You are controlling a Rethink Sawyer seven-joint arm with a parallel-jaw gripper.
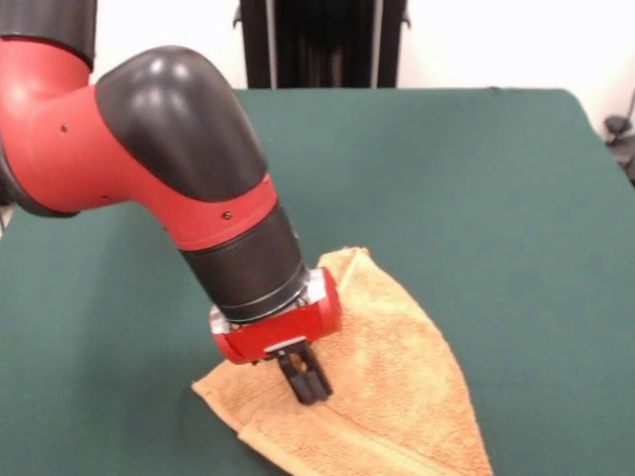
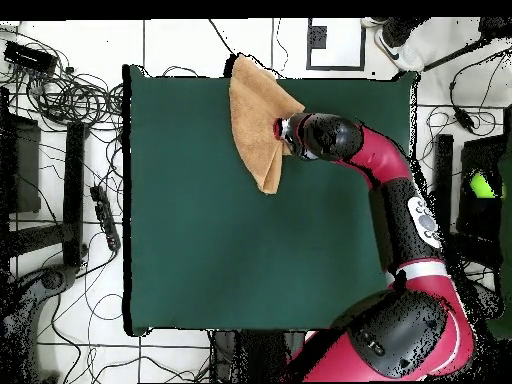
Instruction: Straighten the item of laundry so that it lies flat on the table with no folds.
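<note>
The orange-yellow towel lies on the dark green table at the near middle. It is folded into a rough triangle with a doubled hem along its lower left edge, and it runs off the bottom of the front view. In the overhead view the towel sits at the table's top edge, with one corner reaching past the edge. My gripper points down over the towel's left part, its fingers close together and the tips at the cloth. I see no cloth pinched between them. In the overhead view the gripper is at the towel's right side.
The arm comes across from the left in the front view and covers part of the table. The pedestal stands at the far side. In the overhead view, cables and equipment lie on the floor around the table.
</note>
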